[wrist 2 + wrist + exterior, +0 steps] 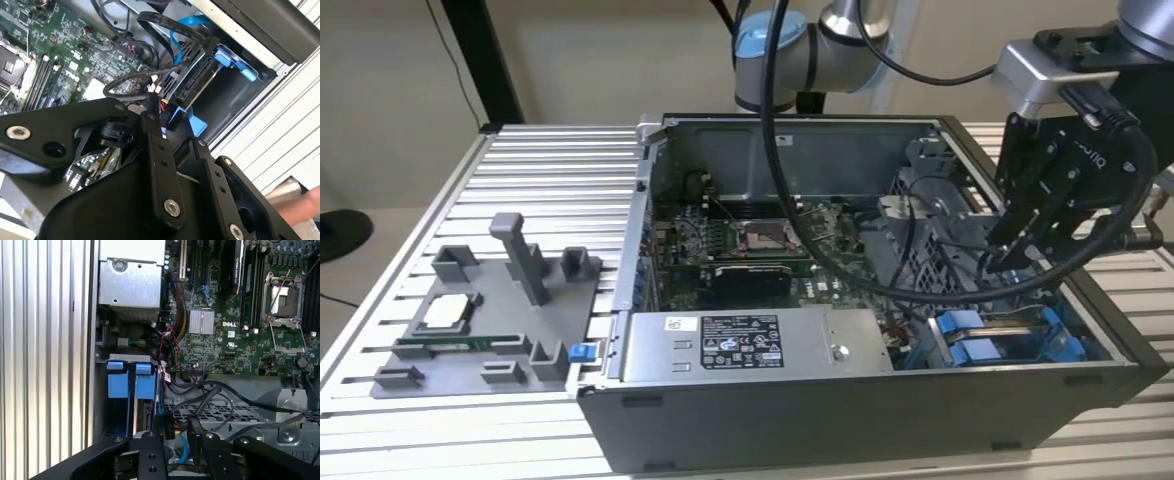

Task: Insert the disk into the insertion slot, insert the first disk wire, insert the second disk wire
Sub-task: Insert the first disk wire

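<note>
the disk [192,82] is seen seated in the insertion slot [127,358] at a corner of the open computer case [854,420], with 2 blue carrier tabs [121,386] showing. the gripper [1023,250] is held at about the height of the case rim, above the perforated cage [225,412] and just beside the slot. 1 black wire connector [170,426] is seen at its tip; whether it is clamped cannot be told.

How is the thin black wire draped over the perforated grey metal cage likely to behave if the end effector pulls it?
Probably floppy: the thin black wire lies in loose curves across the perforated grey metal cage. It is likely light, being so slender. It may catch when dragged, since the cage beneath it has many holes and edges.
</note>
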{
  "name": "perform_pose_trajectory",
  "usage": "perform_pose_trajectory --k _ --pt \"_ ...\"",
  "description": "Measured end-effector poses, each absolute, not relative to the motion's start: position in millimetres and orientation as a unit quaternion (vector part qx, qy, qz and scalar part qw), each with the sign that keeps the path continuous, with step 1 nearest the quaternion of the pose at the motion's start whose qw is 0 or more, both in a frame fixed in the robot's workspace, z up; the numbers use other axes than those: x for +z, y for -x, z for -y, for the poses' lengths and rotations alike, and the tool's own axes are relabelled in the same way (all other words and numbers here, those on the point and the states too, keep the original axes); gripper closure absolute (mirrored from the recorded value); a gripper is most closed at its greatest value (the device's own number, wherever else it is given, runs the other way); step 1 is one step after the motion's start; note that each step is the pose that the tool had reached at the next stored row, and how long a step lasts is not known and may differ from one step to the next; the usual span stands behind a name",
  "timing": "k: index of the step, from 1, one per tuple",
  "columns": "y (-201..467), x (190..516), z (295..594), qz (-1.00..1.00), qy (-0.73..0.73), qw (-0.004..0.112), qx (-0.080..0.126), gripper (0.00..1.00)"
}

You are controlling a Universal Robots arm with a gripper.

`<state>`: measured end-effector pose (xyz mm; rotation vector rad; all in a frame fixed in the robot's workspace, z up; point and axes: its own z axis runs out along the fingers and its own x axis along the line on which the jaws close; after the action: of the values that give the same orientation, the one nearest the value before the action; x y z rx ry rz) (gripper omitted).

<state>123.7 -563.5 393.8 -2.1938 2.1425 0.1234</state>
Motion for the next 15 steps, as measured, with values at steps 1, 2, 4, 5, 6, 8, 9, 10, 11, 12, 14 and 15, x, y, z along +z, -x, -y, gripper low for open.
perform_pose_trajectory --k 1,2,4,5,6,8,9,10,11,12,14,15 --pt "-123.7 393.9 565.6 -0.698 0.714 0.038 0.042 0.0" --pt "-123.7 393.9 567.2 -0.697 0.714 0.04 0.044 0.0" --pt "-123.6 393.9 567.8 -0.697 0.714 0.041 0.045 0.0" --pt "-123.6 393.9 567.8 -0.697 0.714 0.042 0.046 0.0" --pt "-123.6 393.9 567.8 -0.697 0.714 0.042 0.046 0.0" --pt "-123.4 393.9 567.8 -0.697 0.714 0.042 0.046 0.0" --pt "-123.1 393.8 567.9 -0.697 0.714 0.042 0.046 0.0" --pt "-122.7 393.9 568.3 -0.697 0.714 0.042 0.046 0.0" --pt "-122.4 393.8 568.8 -0.697 0.714 0.042 0.046 0.0" --pt "-122.4 393.8 569.2 -0.697 0.714 0.042 0.046 0.0" --pt "-122.3 393.8 570.5 -0.696 0.715 0.042 0.046 0.0" --pt "-122.3 393.6 571.2 -0.696 0.715 0.042 0.046 0.0"
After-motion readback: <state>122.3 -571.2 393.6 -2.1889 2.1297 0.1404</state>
